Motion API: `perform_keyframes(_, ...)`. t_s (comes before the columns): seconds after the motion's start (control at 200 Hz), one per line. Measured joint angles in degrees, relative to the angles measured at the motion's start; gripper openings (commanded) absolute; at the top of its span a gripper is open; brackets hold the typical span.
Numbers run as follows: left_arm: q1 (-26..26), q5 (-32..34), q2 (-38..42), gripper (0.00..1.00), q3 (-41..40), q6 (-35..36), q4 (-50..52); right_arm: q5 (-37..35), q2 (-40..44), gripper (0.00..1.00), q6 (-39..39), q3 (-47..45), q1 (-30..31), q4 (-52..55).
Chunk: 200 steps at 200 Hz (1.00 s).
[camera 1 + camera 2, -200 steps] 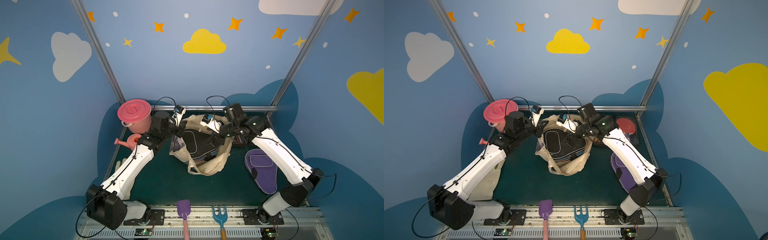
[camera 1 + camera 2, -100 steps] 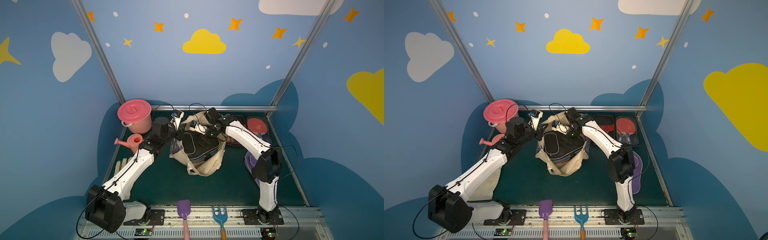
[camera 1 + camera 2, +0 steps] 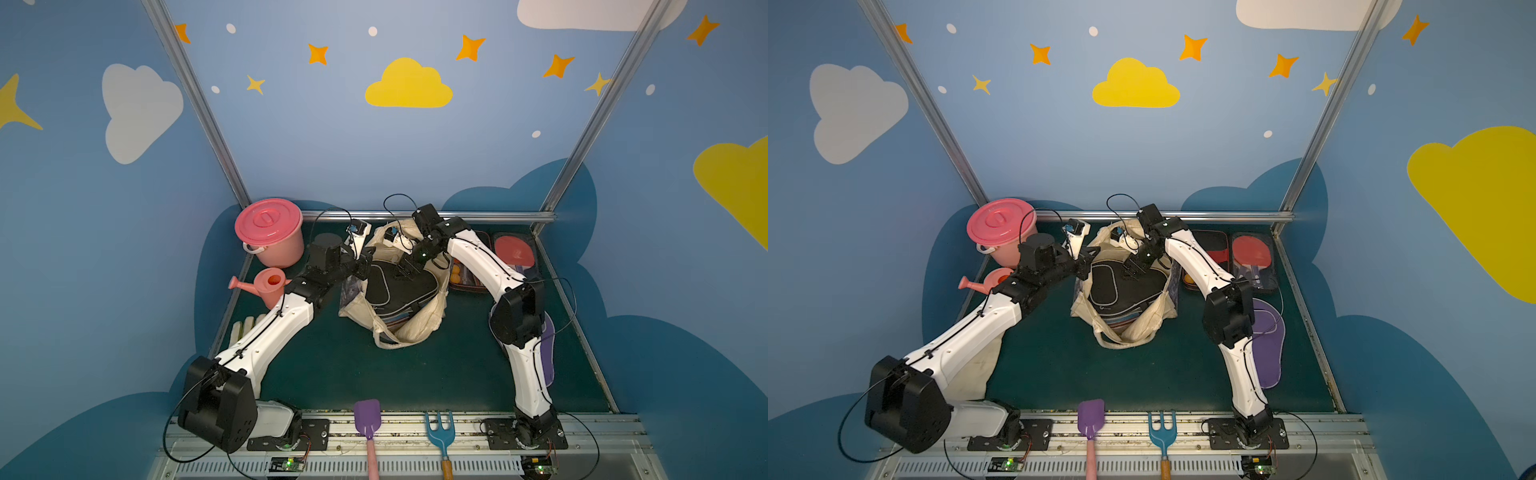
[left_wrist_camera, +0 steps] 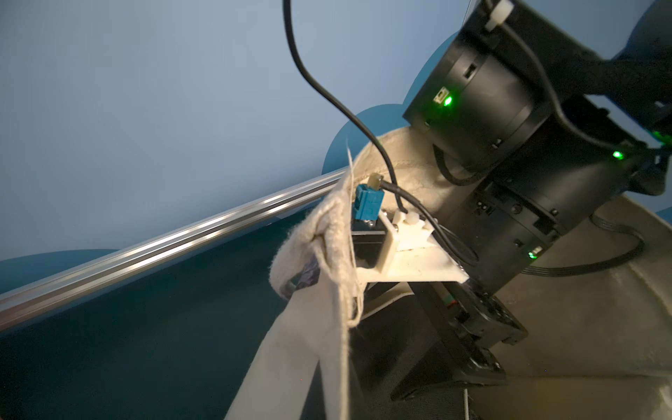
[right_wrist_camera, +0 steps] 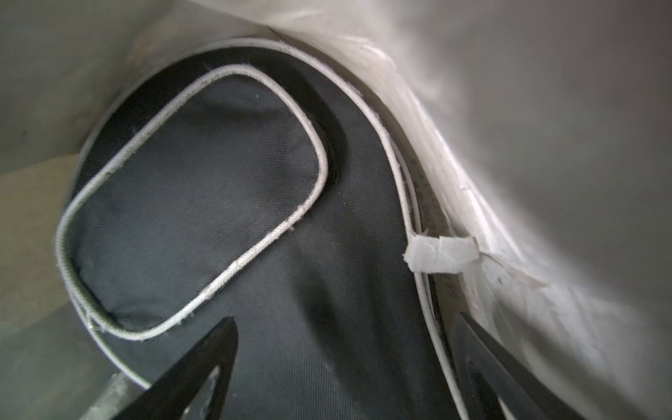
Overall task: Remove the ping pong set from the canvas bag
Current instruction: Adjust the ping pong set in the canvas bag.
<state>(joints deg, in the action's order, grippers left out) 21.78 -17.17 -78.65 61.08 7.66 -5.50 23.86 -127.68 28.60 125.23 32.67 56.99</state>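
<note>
- Three pieces look already out: a purple case [image 3: 1268, 345] lying flat on the table behind the right arm, and two packs [image 3: 1252, 259] near the back rail.
- Several are left, I judge. A black case [image 3: 399, 286] lies topmost inside the bag [image 3: 419, 328], with coloured edges of others under it.
- Left gripper [image 3: 362, 266]: pinched closed on the bag's rim, propping the mouth open.
- Right gripper [image 5: 343, 320]: inside the bag, fingers apart either side of the black case's narrow end, not clamped.
- Bag: floppy cream canvas with frayed edges.
- Black case: coarse weave, paddle-shaped, grey piping, a white tag at its edge.
- Packs: flat and dark, with red paddles showing.
</note>
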Motion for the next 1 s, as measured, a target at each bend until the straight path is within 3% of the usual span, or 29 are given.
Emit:
perform_keyframes(0.34, 0.0, -2.7, -2.3, 0.04, 0.0, 0.0, -2.4, 3.6, -4.2, 0.9, -1.9, 2.5, -1.5, 0.8)
perform_keyframes(0.776, 0.0, -4.2, -3.2, 0.04, 0.0, 0.0, -2.5, 13.8, -14.9, 0.87, 1.5, 15.5, -2.9, 10.5)
perform_keyframes(0.846, 0.0, -4.5, -3.2, 0.04, 0.0, 0.0, -2.5, 14.4, -15.0, 0.71, 2.1, 15.7, -3.1, 11.3)
perform_keyframes(0.946, 0.0, -4.7, -3.2, 0.04, 0.0, 0.0, -2.5, 14.8, -15.0, 0.29, 2.5, 15.7, -3.4, 12.2)
perform_keyframes(1.001, 0.0, -4.7, -3.2, 0.04, 0.0, 0.0, -2.5, 14.8, -15.0, 0.11, 2.6, 15.8, -3.5, 12.4)
